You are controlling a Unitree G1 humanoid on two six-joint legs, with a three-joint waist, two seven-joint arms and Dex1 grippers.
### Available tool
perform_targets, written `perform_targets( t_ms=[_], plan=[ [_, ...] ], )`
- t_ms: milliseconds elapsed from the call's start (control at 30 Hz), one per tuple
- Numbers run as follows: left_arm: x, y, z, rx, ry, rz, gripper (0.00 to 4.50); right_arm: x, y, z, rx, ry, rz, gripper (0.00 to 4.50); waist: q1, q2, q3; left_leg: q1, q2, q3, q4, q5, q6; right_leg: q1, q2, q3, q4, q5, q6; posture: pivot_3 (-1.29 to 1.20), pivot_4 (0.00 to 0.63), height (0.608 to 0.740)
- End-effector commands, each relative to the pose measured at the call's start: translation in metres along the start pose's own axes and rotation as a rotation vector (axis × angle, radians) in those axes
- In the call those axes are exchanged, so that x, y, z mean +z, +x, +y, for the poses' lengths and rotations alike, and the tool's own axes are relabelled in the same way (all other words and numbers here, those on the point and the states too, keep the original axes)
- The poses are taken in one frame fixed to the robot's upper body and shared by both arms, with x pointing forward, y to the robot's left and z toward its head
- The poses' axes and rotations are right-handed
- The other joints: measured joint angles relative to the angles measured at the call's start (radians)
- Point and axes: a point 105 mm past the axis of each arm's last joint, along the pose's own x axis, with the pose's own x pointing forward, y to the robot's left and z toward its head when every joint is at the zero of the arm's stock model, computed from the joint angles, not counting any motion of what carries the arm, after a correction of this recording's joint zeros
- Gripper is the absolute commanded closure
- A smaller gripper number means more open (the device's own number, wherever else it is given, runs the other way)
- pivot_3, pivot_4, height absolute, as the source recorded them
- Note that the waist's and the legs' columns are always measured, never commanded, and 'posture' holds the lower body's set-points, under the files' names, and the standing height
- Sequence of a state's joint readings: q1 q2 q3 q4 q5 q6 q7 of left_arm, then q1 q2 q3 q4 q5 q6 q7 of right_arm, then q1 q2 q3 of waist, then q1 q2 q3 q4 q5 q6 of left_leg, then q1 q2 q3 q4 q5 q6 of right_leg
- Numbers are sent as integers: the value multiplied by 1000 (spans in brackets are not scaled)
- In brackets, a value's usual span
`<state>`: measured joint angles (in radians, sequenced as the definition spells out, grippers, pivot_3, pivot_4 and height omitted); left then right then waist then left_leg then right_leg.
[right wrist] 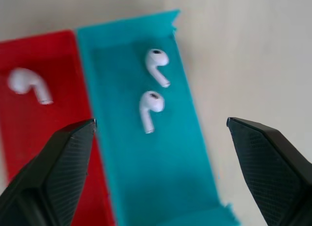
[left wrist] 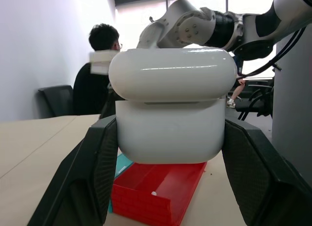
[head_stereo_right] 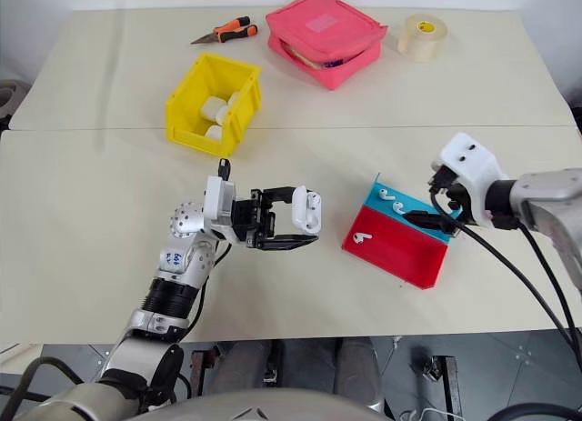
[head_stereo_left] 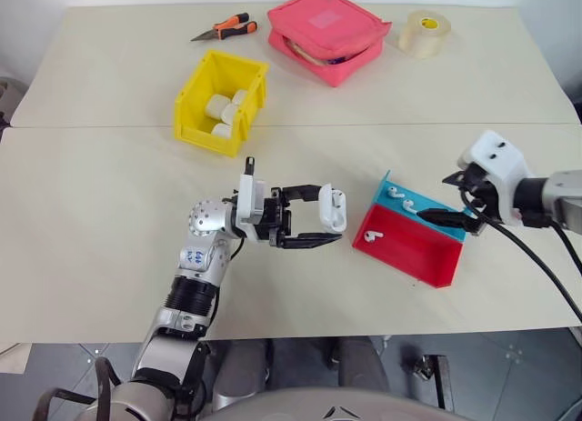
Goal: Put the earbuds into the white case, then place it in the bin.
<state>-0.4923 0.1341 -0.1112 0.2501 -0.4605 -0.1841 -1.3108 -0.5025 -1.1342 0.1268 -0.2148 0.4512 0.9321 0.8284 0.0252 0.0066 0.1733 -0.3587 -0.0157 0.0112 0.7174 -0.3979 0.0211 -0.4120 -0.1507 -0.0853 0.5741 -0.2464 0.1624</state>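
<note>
Nearest the camera: left hand (head_stereo_left: 314, 218), clenched on the white case (head_stereo_left: 332, 209), one finger on each side of it, held above the worktop (head_stereo_left: 91, 212) with the lid seam visible in the left wrist view. Case count: one in the grip; a few white rounded items (head_stereo_left: 223, 107) in the bin (head_stereo_left: 221, 101), kind not clear. Just beyond the held case, toward the robot's right: one red and blue tray (head_stereo_left: 409, 244) lying flat on the worktop. Earbuds: three in all, two (right wrist: 153, 84) side by side in the blue half and one (right wrist: 28, 84) in the red half, all apart from each other. Right hand (head_stereo_left: 452, 203) poised over the blue half, fingers spread wide and holding nothing, the pair of earbuds lying between and ahead of the fingertips. Bin: one, yellow, well behind the left hand. Farther back: one pink pouch (head_stereo_left: 327, 32), one roll of clear tape (head_stereo_left: 424, 32), one pair of orange-handled pliers (head_stereo_left: 225, 27). One seated person (left wrist: 95, 74) beyond the worktop in the left wrist view.
</note>
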Motion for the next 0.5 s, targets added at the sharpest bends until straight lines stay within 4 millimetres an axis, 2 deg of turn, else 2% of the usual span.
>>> perform_targets(
  t_ms=[33,200,500],
  plan=[
    [4,5,0,-4,30,-17,1721,2,9,-9,-16,-63,36,18,0,0,0,0,0,1,0,0,0,0,0,-1,0,0,0,0,150,740],
    [4,5,0,7,29,-20,1721,2,20,-11,30,-142,66,18,-1,0,0,-1,0,1,1,0,0,0,0,-1,0,0,0,0,150,740],
    [4,6,0,25,25,-28,1721,4,38,-1,136,-240,82,18,-3,0,0,-1,0,1,1,0,0,0,0,-2,0,0,0,0,150,740]
  ],
)
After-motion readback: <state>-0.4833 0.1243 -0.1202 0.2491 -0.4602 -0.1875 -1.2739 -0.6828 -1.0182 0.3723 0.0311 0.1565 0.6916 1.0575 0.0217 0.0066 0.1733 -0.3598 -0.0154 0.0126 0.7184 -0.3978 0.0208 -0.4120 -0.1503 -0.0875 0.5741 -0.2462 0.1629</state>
